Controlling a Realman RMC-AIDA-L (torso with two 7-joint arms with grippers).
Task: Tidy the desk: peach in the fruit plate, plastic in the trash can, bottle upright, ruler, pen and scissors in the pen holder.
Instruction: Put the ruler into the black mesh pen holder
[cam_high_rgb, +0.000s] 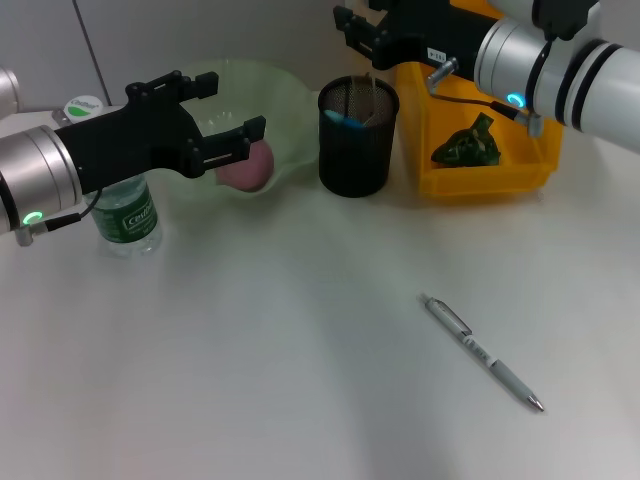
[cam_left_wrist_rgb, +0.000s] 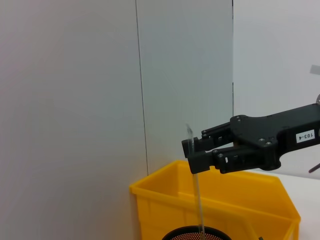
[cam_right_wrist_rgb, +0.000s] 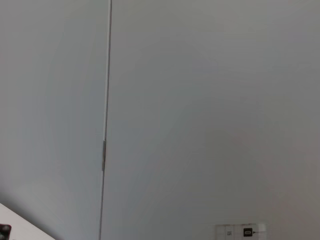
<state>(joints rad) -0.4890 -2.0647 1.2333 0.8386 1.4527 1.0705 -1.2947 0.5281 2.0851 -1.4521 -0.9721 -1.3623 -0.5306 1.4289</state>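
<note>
Surface: white desk (cam_high_rgb: 250, 380) against a pale grey panelled wall, seen from the head camera.

Right gripper: right gripper (cam_high_rgb: 358, 32) reaches in over the black mesh pen holder (cam_high_rgb: 357, 140); in the left wrist view its fingers are pinched on the top of a clear ruler (cam_left_wrist_rgb: 196, 192) — shut on it, holding it upright so the lower end drops straight into the holder's mouth.

Ruler: hangs vertical with its lower end already at or inside the rim; it looks ready to be let go, though how deep it sits I cannot tell.

Pen holder contents: something blue, likely the scissors' handle (cam_high_rgb: 345, 117), shows inside the rim.

Left gripper: left gripper (cam_high_rgb: 222, 113) hovers above the pale green fruit plate (cam_high_rgb: 290, 95), fingers spread wide and holding nothing — apparently idle there, kept out of the other arm's way.

Peach: peach (cam_high_rgb: 247, 167) lies in the fruit plate, so that part reads as done.

Bottle: water bottle (cam_high_rgb: 127, 215) stands upright under the left arm, beside the plate.

Plastic: crumpled green plastic (cam_high_rgb: 466, 143) rests in the yellow bin (cam_high_rgb: 485, 180) serving as the trash can, just beside the pen holder.

Pen: silver pen (cam_high_rgb: 482, 353) lies flat on the desk, well apart from everything — the one item not yet put away.
</note>
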